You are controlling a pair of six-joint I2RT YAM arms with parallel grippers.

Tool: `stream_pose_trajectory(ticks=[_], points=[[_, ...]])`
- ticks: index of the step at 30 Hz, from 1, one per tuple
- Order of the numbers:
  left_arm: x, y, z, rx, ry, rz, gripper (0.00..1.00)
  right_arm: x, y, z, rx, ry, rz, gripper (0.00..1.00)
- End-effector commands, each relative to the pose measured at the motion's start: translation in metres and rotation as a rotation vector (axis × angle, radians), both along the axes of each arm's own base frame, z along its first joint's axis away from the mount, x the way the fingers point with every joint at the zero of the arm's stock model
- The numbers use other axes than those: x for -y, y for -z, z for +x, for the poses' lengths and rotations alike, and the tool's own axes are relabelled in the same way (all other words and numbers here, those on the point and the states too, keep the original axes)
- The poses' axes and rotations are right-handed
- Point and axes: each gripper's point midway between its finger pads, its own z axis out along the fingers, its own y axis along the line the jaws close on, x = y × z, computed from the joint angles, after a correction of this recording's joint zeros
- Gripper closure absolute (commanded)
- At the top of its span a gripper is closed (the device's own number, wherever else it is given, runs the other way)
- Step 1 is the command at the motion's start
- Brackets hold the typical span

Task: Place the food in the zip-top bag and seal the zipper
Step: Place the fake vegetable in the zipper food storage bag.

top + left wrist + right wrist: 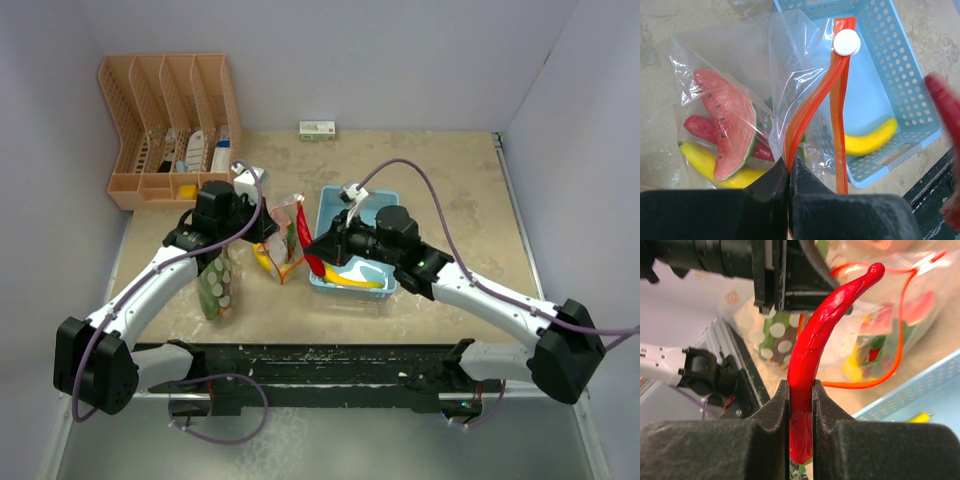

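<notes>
Jutting lengthwise from right claw (801, 387), red chilli (815, 335) points toward bag (905, 320).

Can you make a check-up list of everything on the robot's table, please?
Surface: beige table, mottled and worn.
Job's things: zip-top bag open, holding a watermelon slice, a banana and a red piece; second banana in the blue basket; red chilli in the air near the bag.
Clutter: orange file rack, small box at the back, spotted packet by the left arm.
Grippers: left gripper pinching the bag's orange zipper edge; right gripper clamped on the chilli.
Cables: purple cables looping along both arms.
Surroundings: plain pale walls.
</notes>
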Motion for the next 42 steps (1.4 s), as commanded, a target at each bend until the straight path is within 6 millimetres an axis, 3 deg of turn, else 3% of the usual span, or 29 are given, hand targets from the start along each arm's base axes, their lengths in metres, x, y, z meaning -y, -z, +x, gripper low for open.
stream_pose_trajectory(ticks=[1,9,15,20,29,31,37,38,42], points=[[0.003,-0.034,0.015,0.105,-0.009,-0.037,1.0,-0.026,0.012,-0.02,-0.026,-0.187,0.02,1.0],[0.004,-0.04,0.012,0.122,0.0,-0.047,1.0,-0.046,0.008,0.004,-0.088,-0.149,0.036,1.0],[0.006,-0.04,0.009,0.12,0.013,-0.058,1.0,-0.059,-0.011,0.051,-0.178,0.057,0.069,1.0],[0.005,-0.047,0.006,0.144,0.011,-0.068,1.0,-0.061,0.019,0.077,-0.29,0.196,-0.007,1.0],[0.005,-0.047,0.007,0.144,0.009,-0.071,1.0,-0.064,0.067,0.075,-0.398,0.2,-0.099,1.0],[0.005,-0.047,0.007,0.144,0.009,-0.07,1.0,-0.065,0.073,0.076,-0.407,0.2,-0.114,0.91],[0.003,-0.045,0.007,0.14,0.004,-0.059,1.0,-0.058,0.051,0.073,-0.31,0.2,-0.109,0.06],[0.004,-0.044,0.007,0.138,0.005,-0.059,1.0,-0.054,0.045,0.072,-0.283,0.211,-0.111,0.0],[0.003,-0.042,0.008,0.133,0.002,-0.055,1.0,-0.034,0.025,0.059,-0.197,0.235,-0.143,0.0]])
